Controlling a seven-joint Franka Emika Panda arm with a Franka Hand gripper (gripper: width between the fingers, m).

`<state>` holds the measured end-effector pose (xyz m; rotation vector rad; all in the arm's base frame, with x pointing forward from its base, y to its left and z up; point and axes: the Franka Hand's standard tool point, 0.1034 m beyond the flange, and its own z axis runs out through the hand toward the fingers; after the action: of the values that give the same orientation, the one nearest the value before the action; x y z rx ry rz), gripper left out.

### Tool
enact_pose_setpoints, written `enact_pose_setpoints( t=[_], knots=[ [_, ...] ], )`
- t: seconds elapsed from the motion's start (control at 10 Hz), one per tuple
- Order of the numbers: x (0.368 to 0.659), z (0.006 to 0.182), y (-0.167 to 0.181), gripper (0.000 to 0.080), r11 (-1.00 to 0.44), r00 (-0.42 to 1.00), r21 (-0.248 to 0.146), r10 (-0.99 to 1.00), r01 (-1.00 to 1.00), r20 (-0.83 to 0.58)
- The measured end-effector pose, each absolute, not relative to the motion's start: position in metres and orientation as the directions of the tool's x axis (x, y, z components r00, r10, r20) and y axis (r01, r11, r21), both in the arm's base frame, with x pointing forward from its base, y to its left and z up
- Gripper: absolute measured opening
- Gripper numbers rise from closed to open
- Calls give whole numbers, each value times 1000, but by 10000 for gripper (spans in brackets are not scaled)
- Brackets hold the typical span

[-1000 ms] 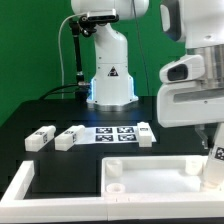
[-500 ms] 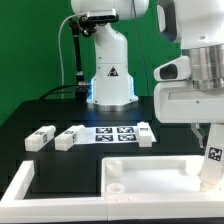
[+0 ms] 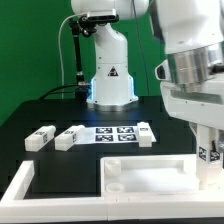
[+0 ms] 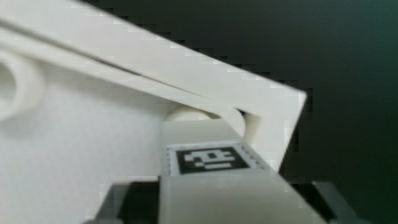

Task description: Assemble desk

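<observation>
The desk's white rimmed tabletop panel (image 3: 150, 180) lies flat at the front of the black table. My gripper (image 3: 208, 140) hangs over its corner at the exterior view's right, shut on a short square white leg (image 3: 208, 153) with a black-and-white tag. In the wrist view the leg (image 4: 214, 160) fills the gap between the dark fingers of my gripper (image 4: 222, 195), and its far end sits right at the inner corner of the tabletop's rim (image 4: 267, 105). Whether the leg touches the panel (image 4: 89, 150) is hidden.
Three more white legs lie on the table behind the panel: two (image 3: 40, 138) (image 3: 70, 138) at the exterior view's left and one (image 3: 147, 135) beside the marker board (image 3: 113, 133). The arm's base (image 3: 110, 75) stands behind. A white border strip (image 3: 20, 185) edges the table.
My gripper, with the leg in it, has shifted slightly toward the exterior view's left above the panel's corner, and the wrist has turned. The loose legs have not moved.
</observation>
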<state>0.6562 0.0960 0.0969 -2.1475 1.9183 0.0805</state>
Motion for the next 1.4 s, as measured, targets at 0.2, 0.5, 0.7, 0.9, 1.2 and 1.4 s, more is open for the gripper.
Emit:
enact_pose_setpoints(
  t=[0.2,0.5,0.7,0.9,1.2,1.4],
  knots=[
    [658,97,96,298,86,-49,-143,-968,-986,-245],
    [657,97,98,298,-15,51,-157,-973,-988,-227],
    [661,107,103,382,-464,494,-206,-859,-861,-131],
    [659,107,104,631,-566,593,-208,-799,-798,-97],
    [658,105,99,649,-794,816,-219,-578,-568,-22],
    [660,105,81,649,-952,963,-184,-260,-244,70]
  ],
)
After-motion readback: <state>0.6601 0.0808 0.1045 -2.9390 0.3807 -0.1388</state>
